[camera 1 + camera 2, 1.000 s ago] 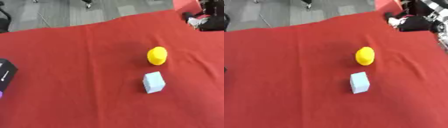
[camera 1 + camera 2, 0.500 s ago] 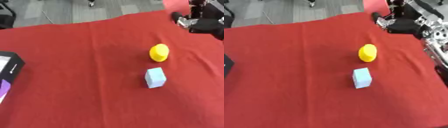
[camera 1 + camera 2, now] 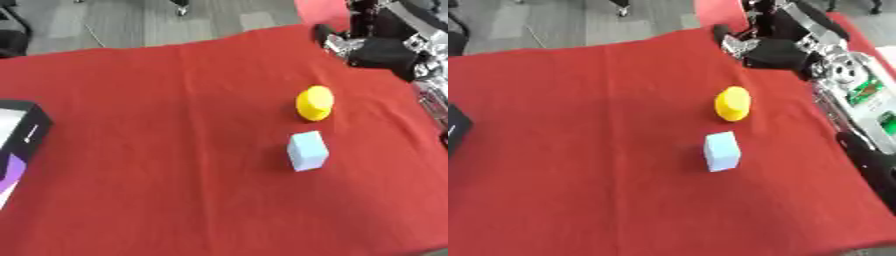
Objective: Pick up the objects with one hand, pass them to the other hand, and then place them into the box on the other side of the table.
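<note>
The right robot hand (image 3: 776, 52) hangs over the far right of the red tabletop (image 3: 157, 150); I cannot tell its fingers' state. A yellow block (image 3: 314, 103) sits just beyond a pale blue cube (image 3: 307, 150), the box (image 3: 17, 137) at the left edge.

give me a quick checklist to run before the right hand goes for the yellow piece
1. Yellow piece lies free on the red cloth: ok.
2. Pale blue block sits apart from the yellow piece, on its near side, not touching: ok.
3. Right hand is over the table's far right part, beyond the yellow piece, nothing between them: ok.
4. Right hand's fingers ready to grasp: cannot tell, too dark to make out.
5. Left hand ready to receive: not ok, not in view.
6. Box at the left edge, only partly in view; whether it is open: cannot tell.
</note>
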`<state>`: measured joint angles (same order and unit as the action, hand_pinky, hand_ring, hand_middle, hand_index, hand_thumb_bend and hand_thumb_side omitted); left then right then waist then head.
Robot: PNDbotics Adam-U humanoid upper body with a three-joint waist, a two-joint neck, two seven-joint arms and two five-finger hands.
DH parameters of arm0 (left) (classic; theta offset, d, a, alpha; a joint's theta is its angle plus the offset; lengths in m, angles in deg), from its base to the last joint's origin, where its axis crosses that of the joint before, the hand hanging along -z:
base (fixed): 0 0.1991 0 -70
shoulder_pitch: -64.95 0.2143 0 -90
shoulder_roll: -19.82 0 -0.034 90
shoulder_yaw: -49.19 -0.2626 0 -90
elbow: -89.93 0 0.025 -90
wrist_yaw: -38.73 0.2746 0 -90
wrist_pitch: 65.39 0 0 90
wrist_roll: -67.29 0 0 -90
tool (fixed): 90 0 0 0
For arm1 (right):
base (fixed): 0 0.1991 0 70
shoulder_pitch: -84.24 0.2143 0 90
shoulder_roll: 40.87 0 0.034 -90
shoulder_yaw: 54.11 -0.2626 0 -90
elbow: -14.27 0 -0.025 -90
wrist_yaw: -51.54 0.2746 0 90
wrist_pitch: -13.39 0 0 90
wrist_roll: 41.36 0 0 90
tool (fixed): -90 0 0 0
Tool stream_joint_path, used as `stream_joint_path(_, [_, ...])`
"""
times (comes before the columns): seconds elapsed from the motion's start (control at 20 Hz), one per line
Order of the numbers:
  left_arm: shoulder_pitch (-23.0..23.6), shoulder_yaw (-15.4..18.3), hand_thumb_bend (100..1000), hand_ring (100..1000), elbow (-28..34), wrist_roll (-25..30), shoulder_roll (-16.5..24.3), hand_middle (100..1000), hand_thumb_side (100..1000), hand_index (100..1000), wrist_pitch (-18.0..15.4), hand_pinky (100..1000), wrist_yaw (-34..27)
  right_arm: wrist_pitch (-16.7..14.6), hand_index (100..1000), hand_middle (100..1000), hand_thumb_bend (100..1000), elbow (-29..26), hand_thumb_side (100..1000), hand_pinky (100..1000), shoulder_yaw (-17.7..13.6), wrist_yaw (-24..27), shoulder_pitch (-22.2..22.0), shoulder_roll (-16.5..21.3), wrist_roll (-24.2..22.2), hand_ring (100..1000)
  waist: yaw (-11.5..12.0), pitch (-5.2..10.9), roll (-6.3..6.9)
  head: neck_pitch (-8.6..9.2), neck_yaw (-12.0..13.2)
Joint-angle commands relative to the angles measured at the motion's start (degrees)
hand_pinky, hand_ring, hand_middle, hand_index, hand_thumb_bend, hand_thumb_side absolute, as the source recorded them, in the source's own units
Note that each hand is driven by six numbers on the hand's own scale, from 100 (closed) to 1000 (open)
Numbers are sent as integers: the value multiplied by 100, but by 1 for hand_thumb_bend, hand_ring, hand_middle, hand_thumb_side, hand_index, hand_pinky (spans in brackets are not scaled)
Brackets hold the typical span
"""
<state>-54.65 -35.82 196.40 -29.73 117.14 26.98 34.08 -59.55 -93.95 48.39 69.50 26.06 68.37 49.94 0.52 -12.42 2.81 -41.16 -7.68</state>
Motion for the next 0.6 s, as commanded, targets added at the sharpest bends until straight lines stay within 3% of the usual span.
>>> stream_joint_path(0.05, [-173,-55,213,768,147,48,267,771,623,762,-14,773,166,17,537,338,100,-140,196,635,80,72,94,-29,1,605,-2,209,-90,-42,-21])
stream_joint_path(0.6, [-618,-442,201,770,-72,548,538,774,617,764,101,772,411,228,540,342,100,-184,223,634,492,145,132,-363,-324,602,-17,254,-129,-110,7])
